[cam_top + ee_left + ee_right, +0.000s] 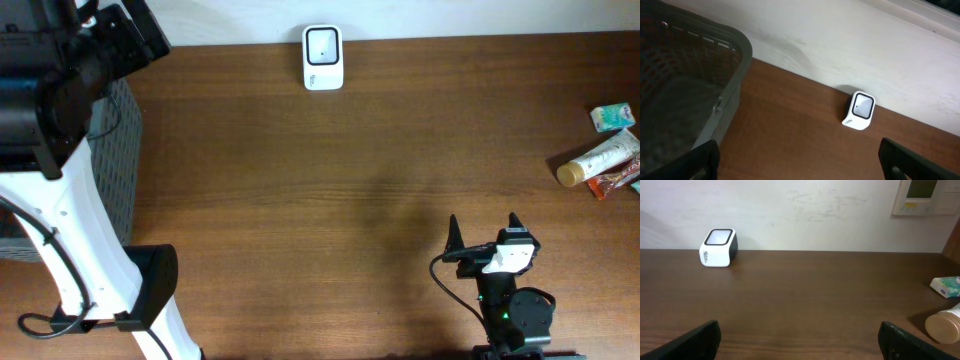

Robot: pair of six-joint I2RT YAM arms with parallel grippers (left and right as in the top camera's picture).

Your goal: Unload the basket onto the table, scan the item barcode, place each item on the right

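While right claw gapes | scanner far edge | tube right edge

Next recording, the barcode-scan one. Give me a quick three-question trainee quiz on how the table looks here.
1. True or false: the left claw and the right claw are both open and empty.
2. Fill in: the grey basket sits on the ___ arm's side; the tube lies on the other.
3. The white scanner stands:
A) by the back wall
B) inside the basket
C) touching the tube

Key: 1 true; 2 left; 3 A
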